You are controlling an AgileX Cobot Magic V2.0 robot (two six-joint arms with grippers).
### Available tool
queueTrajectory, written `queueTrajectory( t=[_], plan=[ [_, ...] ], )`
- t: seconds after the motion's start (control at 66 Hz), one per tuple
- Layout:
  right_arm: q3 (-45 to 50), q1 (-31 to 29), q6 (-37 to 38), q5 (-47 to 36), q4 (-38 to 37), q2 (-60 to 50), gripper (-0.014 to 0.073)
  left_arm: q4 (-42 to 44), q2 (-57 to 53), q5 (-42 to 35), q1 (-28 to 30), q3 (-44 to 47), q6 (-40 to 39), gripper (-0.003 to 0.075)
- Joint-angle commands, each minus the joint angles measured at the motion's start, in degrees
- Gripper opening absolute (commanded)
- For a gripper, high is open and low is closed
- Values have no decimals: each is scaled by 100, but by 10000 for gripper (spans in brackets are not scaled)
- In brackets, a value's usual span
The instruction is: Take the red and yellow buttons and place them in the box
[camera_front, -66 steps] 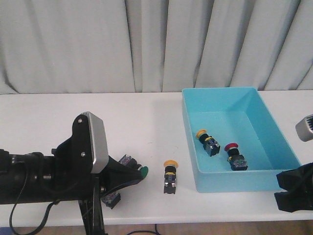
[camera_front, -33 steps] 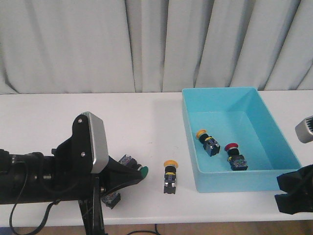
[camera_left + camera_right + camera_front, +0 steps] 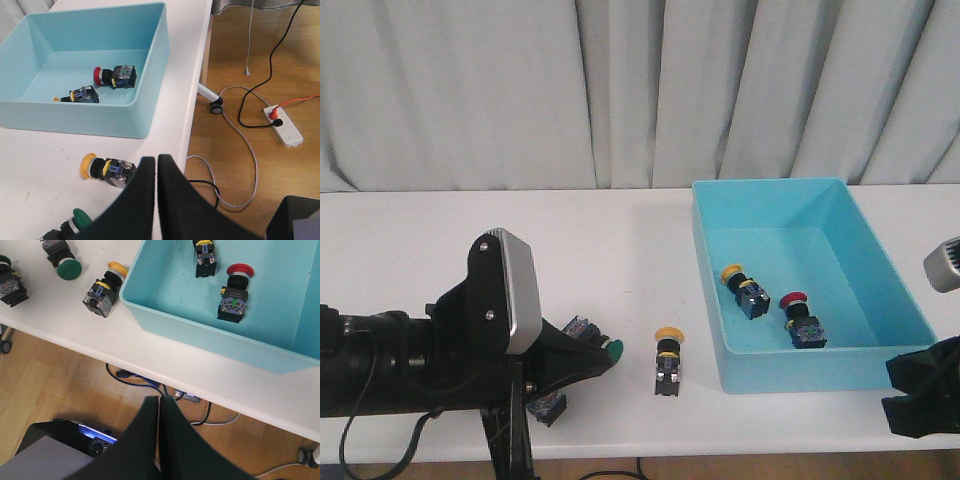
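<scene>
1. Nothing on the desk (image 3: 620, 240) has shifted since the earlier frames; both arms are held well above its near edge.
2. Left tool (image 3: 156, 165) and right tool (image 3: 159, 407) have fingers pressed together, empty.
3. One yellow button (image 3: 668, 362) lies outside the box (image 3: 880, 370), near its left wall; a yellow-capped button (image 3: 744, 288) and a red button (image 3: 802, 322) lie inside.

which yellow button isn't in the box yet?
The yellow button lying on the table just left of the box; the other yellow one lies inside, beside the red one.

Two push buttons (image 3: 747, 291) (image 3: 802, 322) lie inside the box (image 3: 775, 369); a third push button (image 3: 667, 362) lies on the surface (image 3: 470, 230) at its nine o'clock.
</scene>
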Motion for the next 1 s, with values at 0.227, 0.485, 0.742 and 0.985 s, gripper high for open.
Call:
queueTrajectory(
  t=[0.227,0.485,0.742,0.985],
  plan=[
    [-151,-10,-42,-225,50,-44,-8,-316,-187,-475,-32,-142,-292,-7],
    [-151,-10,-42,-225,50,-44,-8,2010,-975,-2148,-20,-137,-3657,-7],
    [-151,-10,-42,-225,50,-44,-8,5325,-2038,-1913,782,66,-7962,-7],
    [-151,-10,-42,-205,50,-44,-8,6602,-3624,-2339,1676,1450,-9493,-7]
  ],
)
